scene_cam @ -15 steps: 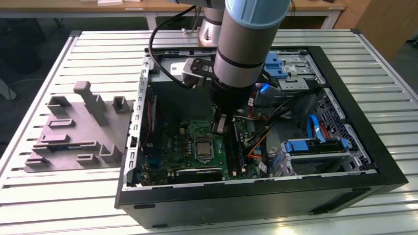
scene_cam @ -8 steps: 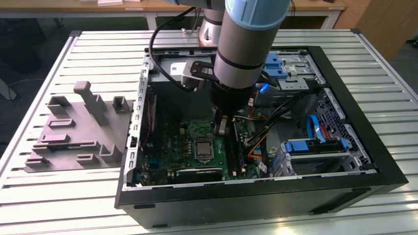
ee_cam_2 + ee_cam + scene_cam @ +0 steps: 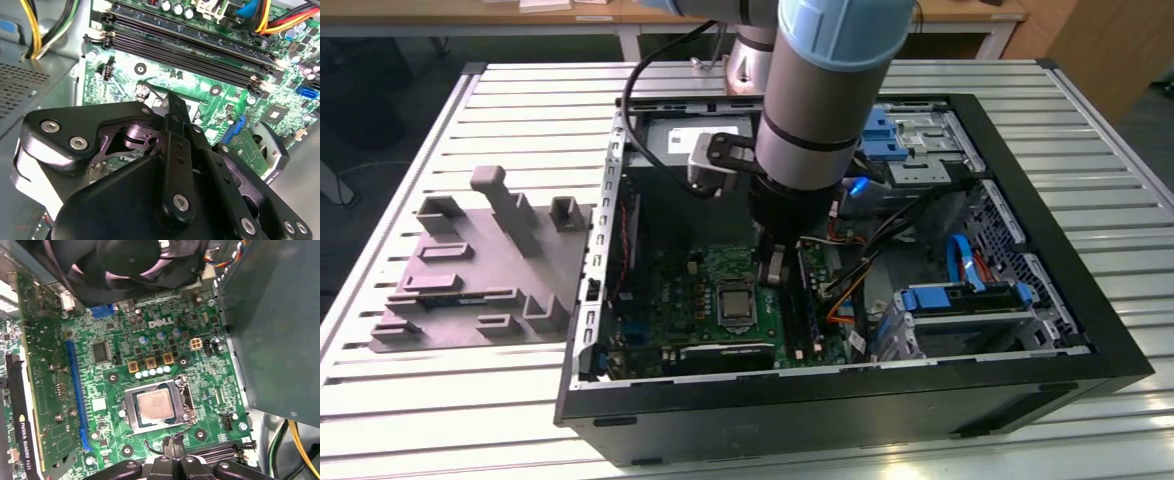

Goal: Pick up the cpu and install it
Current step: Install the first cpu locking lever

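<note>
Slatted metal bench [image 3: 440, 400], open PC case [image 3: 1067, 300] on top. My cpu [image 3: 155, 406] already sits flat in the socket frame [image 3: 131, 412] on the green motherboard [image 3: 200, 370]. It's light, stiff and slick-topped, with a delicate underside I'd guess, so edges only. My gripper [image 3: 175, 112] hovers just beside the socket, fingers pressed together, holding nothing.
</note>
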`<act>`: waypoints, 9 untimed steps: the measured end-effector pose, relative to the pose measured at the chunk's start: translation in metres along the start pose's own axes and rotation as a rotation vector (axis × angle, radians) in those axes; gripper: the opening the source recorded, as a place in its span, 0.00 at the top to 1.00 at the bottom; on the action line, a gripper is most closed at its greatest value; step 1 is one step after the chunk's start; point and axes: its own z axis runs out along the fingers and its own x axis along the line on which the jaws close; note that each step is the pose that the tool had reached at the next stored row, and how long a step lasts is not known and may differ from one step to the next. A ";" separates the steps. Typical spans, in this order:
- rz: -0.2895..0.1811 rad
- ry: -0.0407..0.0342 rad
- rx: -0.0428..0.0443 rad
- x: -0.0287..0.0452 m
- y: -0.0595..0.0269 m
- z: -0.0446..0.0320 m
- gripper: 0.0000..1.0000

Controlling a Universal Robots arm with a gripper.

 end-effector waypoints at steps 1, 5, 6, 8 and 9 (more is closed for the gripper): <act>-0.003 0.0003 0.0001 0.0005 0.0001 0.0003 0.89; -0.019 0.0017 0.0007 0.0026 0.0000 0.0013 0.89; -0.026 0.0024 0.0009 0.0031 -0.0001 0.0017 0.89; -0.040 0.0039 0.0012 0.0042 -0.0005 0.0023 0.89; -0.046 0.0045 0.0013 0.0049 -0.0007 0.0027 0.89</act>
